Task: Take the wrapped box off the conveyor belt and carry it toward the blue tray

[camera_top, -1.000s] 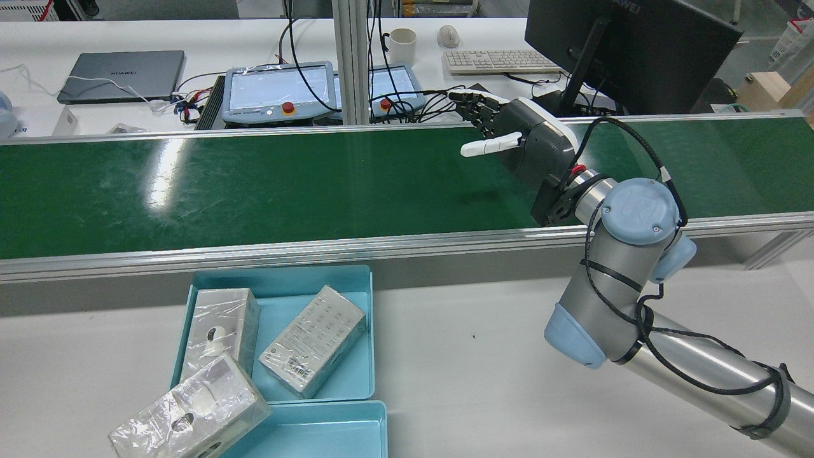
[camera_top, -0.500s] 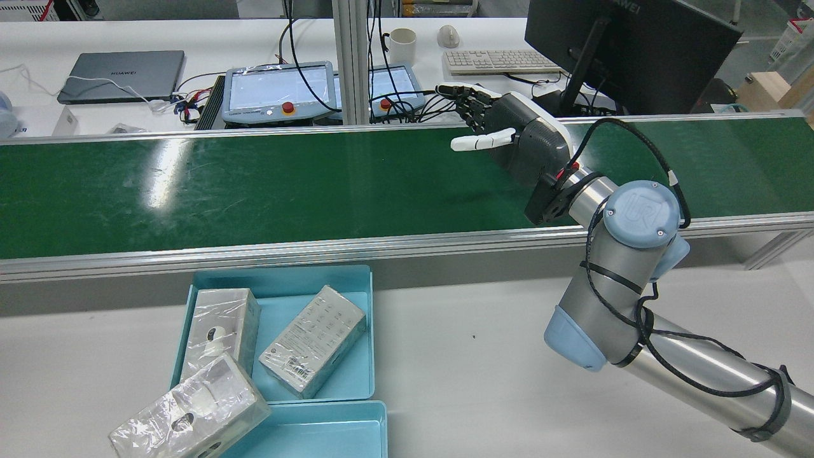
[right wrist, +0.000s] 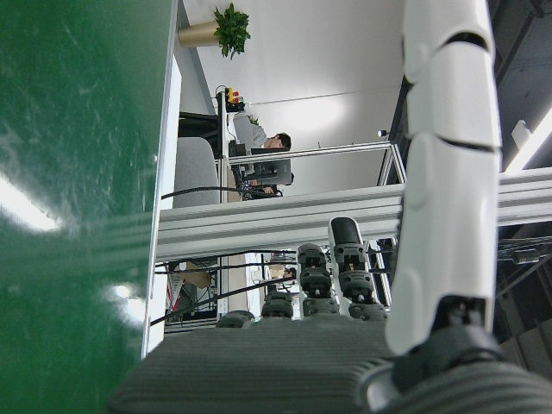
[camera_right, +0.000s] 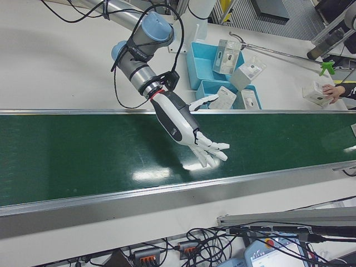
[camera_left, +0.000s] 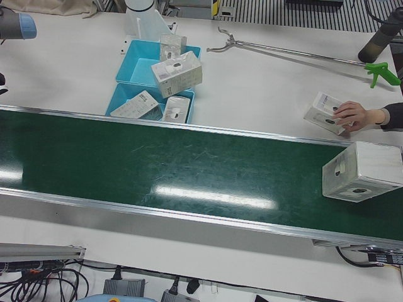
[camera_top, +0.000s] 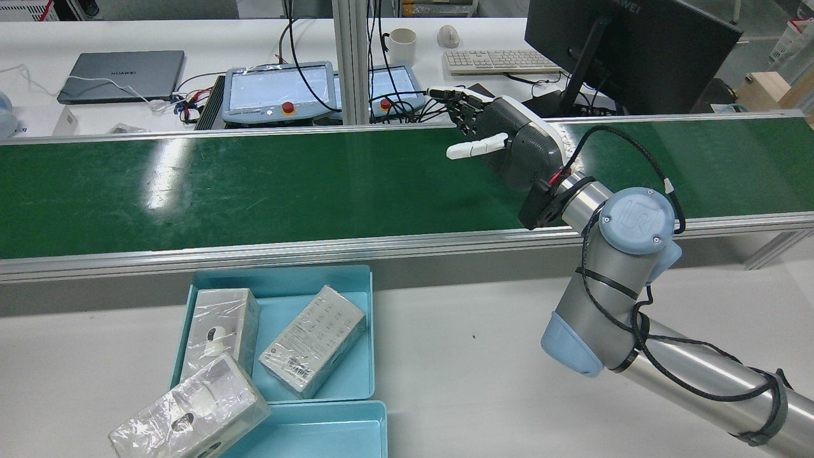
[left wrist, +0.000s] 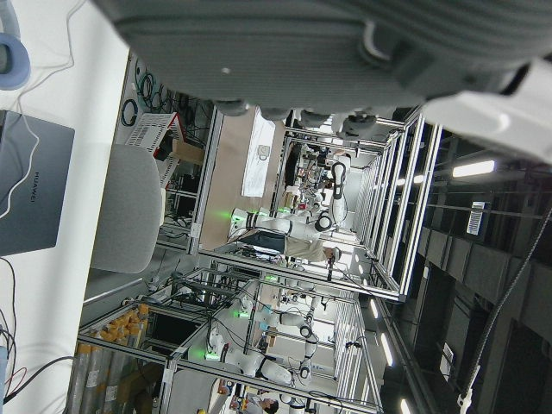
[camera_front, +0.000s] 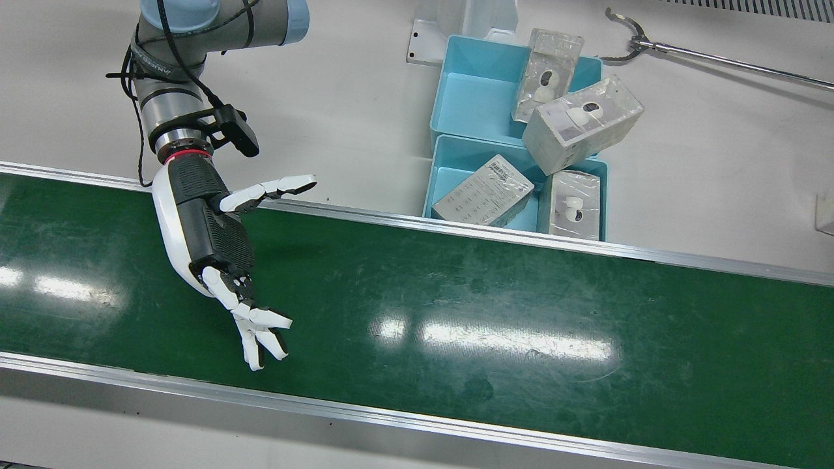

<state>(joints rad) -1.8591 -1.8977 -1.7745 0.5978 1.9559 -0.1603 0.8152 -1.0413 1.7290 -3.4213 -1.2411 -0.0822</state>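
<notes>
**Figure: Open right hand waiting over the belt; the wrapped box lies far along the belt toward the robot's left**

Front view, lower left of the frame: the right hand (camera_front: 208, 244) hovers above the conveyor belt (camera_front: 495, 326), palm turned along the belt, its fingers (camera_front: 260, 335) spread wide and holding nothing. No box lies near it in this view. Left-front view, right edge of the frame: the wrapped box (camera_left: 362, 171) sits on the belt, well apart from the hand, which does not show there. Its long axis appears to run roughly along the belt, slightly skewed. From the fingers the box therefore lies down the belt toward the robot's left side. Only the right hand is seen over the belt. The left hand's place cannot be told from the other views, and its own camera shows only the hand's underside, so its finger state cannot be told.

Beyond the belt, on the worktop (camera_front: 339, 98): the blue tray (camera_front: 456, 98), of two joined compartments, lies between hand and box along the belt. The compartment next to the belt holds two wrapped boxes lying side by side; the farther one holds one box propped upright, and a fourth box (camera_front: 582, 123) rests tilted across the two.

Upper right of the left-front view: a person's hand (camera_left: 354, 116) rests on another box on the worktop, near a reaching tool (camera_left: 296, 50).
</notes>
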